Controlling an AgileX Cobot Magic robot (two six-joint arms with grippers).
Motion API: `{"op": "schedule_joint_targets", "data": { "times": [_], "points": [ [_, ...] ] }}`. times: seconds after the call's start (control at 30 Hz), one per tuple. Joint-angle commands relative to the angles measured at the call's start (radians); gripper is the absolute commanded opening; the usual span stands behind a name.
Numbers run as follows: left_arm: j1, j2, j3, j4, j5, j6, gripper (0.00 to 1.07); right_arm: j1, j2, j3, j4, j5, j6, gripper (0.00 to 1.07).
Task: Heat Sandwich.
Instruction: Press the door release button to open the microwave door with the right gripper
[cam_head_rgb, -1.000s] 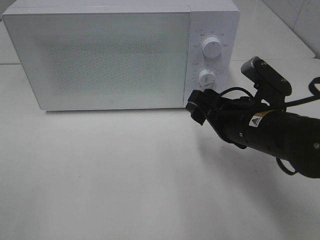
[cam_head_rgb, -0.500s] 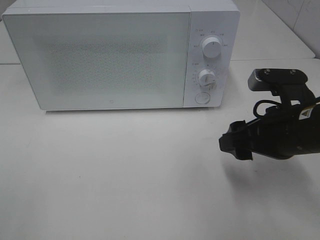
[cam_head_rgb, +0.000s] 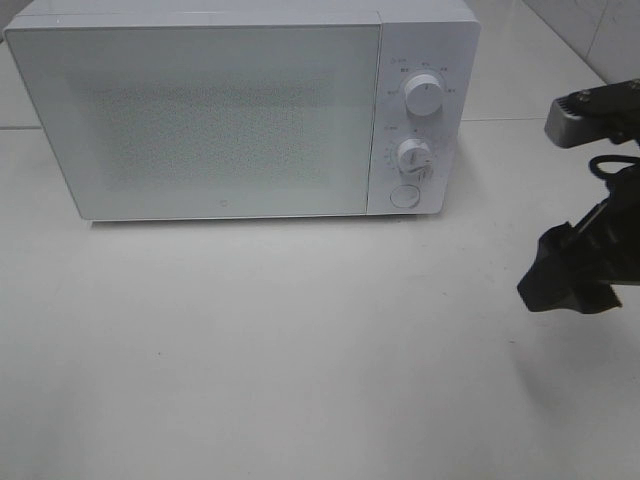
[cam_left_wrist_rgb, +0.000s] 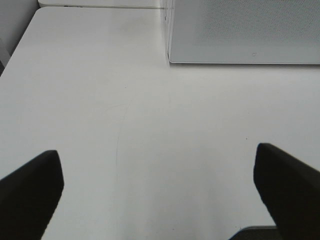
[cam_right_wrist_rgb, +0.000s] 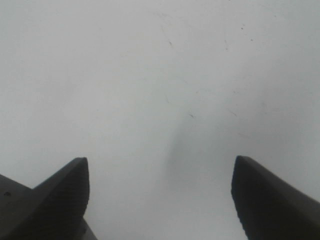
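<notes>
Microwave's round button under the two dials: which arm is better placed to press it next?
Probably the right. The right gripper hangs open on the control-panel side of the microwave, nearer the button; the left gripper, also open, faces its opposite front corner.

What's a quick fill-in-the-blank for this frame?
The door of the microwave is ____.
Its control panel has ____ round knobs.
The right hand is open and holds ____.
Missing words: closed; two; nothing.
</notes>
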Motion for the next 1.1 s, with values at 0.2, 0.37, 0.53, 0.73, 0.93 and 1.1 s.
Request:
{"op": "schedule_joint_targets", "data": {
  "times": [0.2, 0.37, 0.53, 0.73, 0.93, 1.1],
  "points": [
    [0.002, -0.027, 0.001, -0.010, -0.009, 0.000, 0.98, -0.008, -0.193, -0.040, -0.034, 0.214, 0.028, 0.76],
    [0.002, -0.027, 0.001, -0.010, -0.009, 0.000, 0.98, -0.008, -0.376, -0.040, -0.035, 0.358, 0.027, 0.76],
    [0.002, -0.027, 0.001, -0.010, -0.009, 0.000, 0.98, -0.008, -0.529, -0.040, -0.038, 0.434, 0.028, 0.76],
    [0.002, -0.027, 0.001, -0.010, -0.009, 0.000, 0.98, -0.008, -0.656, -0.039, -0.047, 0.475, 0.058, 0.76],
    [0.002, -0.027, 0.001, -0.010, -0.009, 0.000, 0.98, -0.008, -0.816, -0.026, -0.108, 0.512, 0.116, 0.76],
    [0.002, -0.027, 0.001, -0.010, -0.009, 0.000, 0.98, -0.022, -0.940, 0.014, -0.178, 0.527, 0.184, 0.76]
  ]
}}
